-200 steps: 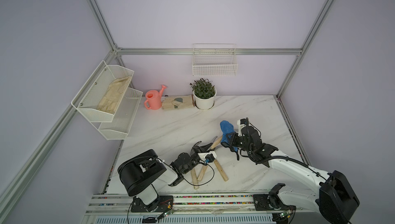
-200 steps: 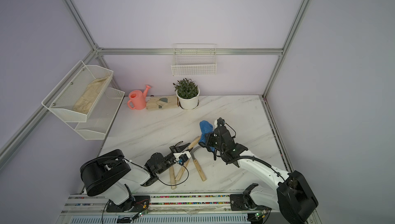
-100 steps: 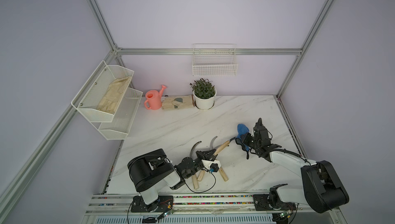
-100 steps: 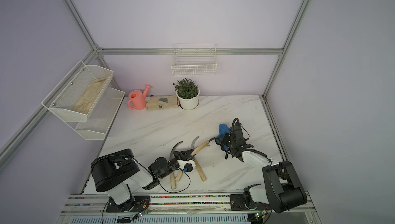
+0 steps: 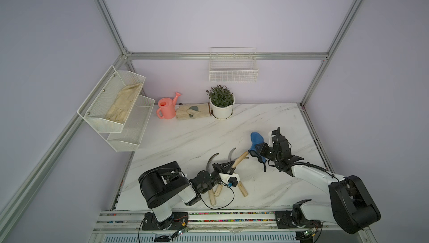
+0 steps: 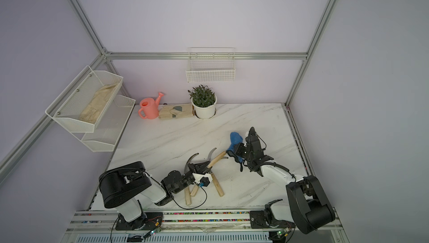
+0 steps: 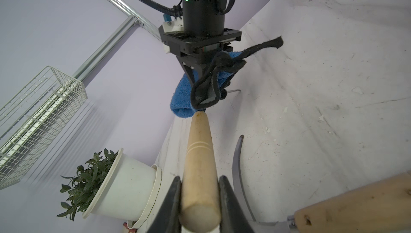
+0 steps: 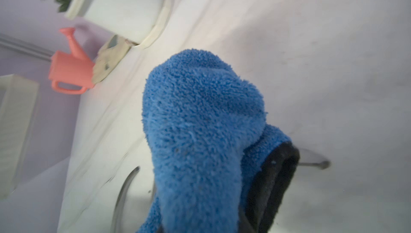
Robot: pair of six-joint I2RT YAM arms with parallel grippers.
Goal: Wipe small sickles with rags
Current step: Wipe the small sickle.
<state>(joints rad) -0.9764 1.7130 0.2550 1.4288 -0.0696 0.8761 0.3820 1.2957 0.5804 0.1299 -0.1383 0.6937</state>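
Note:
My left gripper (image 5: 228, 166) (image 6: 205, 164) (image 7: 199, 177) is shut on the pale wooden handle of one small sickle (image 5: 240, 158) (image 6: 217, 158) (image 7: 200, 149), held up off the table. The blue fluffy rag (image 5: 256, 139) (image 6: 235, 138) (image 7: 184, 96) (image 8: 200, 120) covers that sickle's blade end; only the blade tip (image 7: 235, 91) sticks out. My right gripper (image 5: 257, 152) (image 6: 234, 152) is shut on the rag, and its fingers are hidden under the cloth in the right wrist view. Three more sickles (image 5: 218, 190) (image 6: 218, 187) lie crossed under my left gripper.
A potted plant (image 5: 221, 106), a pink watering can (image 5: 166, 109) and beige gloves (image 5: 191, 112) stand along the back wall. A white wire basket (image 5: 233, 67) hangs above them. A two-tier mesh shelf (image 5: 113, 107) juts from the left wall.
The rag and my right gripper went right along the held sickle, then came back a little to the left. The left gripper has lowered the sickle slightly and holds it still.

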